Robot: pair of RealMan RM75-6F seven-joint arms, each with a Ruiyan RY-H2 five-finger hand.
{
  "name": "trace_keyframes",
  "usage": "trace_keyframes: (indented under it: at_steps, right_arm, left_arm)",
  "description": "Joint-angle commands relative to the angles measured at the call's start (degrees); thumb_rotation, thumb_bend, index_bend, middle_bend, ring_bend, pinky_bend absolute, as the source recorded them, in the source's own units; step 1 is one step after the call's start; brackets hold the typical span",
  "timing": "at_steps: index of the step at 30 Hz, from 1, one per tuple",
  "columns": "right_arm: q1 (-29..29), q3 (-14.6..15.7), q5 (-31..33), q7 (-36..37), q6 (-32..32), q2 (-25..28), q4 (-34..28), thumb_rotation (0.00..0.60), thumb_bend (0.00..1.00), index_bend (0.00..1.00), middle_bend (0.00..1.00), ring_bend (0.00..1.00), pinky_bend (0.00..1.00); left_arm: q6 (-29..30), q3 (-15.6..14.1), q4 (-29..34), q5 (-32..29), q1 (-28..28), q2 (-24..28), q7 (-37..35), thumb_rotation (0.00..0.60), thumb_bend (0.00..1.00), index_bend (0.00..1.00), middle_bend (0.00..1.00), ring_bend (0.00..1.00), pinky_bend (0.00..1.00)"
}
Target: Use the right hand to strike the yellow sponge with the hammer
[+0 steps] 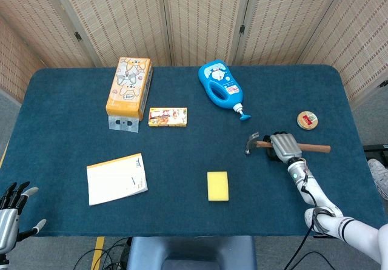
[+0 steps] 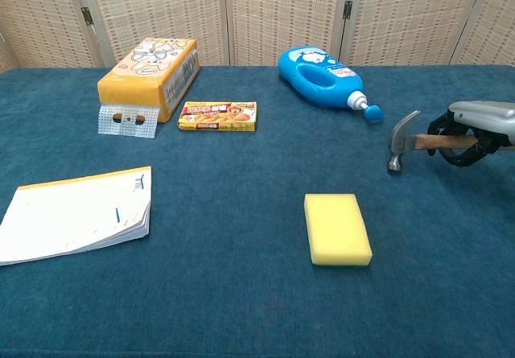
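Observation:
The yellow sponge (image 1: 217, 185) (image 2: 337, 228) lies flat near the table's front edge. My right hand (image 1: 284, 146) (image 2: 471, 129) grips the wooden handle of the hammer (image 1: 265, 144) (image 2: 412, 142), which has its steel head pointing down, up and to the right of the sponge. The handle's end sticks out to the right of the hand in the head view. My left hand (image 1: 11, 208) hangs off the table's front left corner, fingers spread, holding nothing.
On the blue table (image 1: 182, 155) lie a white notepad (image 1: 116, 178), an orange tissue box (image 1: 128, 87), a small yellow snack box (image 1: 167, 116), a blue bottle (image 1: 222, 88) and a round tin (image 1: 307, 120) behind the right hand.

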State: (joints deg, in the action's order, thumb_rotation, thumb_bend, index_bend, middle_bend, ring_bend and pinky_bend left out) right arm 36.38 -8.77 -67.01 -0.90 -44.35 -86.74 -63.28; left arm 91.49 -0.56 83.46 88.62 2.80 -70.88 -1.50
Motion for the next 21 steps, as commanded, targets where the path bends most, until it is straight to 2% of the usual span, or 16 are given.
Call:
trace_keyframes:
  at_steps: [1,5,16,21]
  right_arm:
    - [-0.6,0.0,-1.5,1.6,-1.4,0.8,-1.0,0.6,0.67,0.66,0.65,0.36,0.27]
    - [-1.3,0.4,-3.8,3.4,-3.4,1.7,-2.1,0.6,0.69,0.69,0.69,0.43,0.31]
    - [-2.5,1.8,-9.9,6.2,-8.9,3.6,-4.6,0.6,0.7,0.75,0.76,0.59,0.6]
    - [-3.4,2.5,-13.6,7.0,-13.5,3.9,-5.3,0.6,0.7,0.78,0.79,0.64,0.69]
  left_arm:
    - [0.1,0.1,0.1,0.0,0.0,0.0,-0.1,0.6,0.2,0.24,0.16,0.06,0.2]
    - [0.1,0.1,0.2,0.0,0.1,0.2,-0.1,0.6,0.2,0.24,0.16,0.06,0.2]
    - [0.5,0.1,0.6,0.2,0.3,0.4,0.1,0.6,0.2,0.24,0.16,0.06,0.2]
    - [0.6,0.0,0.8,0.2,0.4,0.4,0.3,0.6,0.2,0.24,0.16,0.06,0.2]
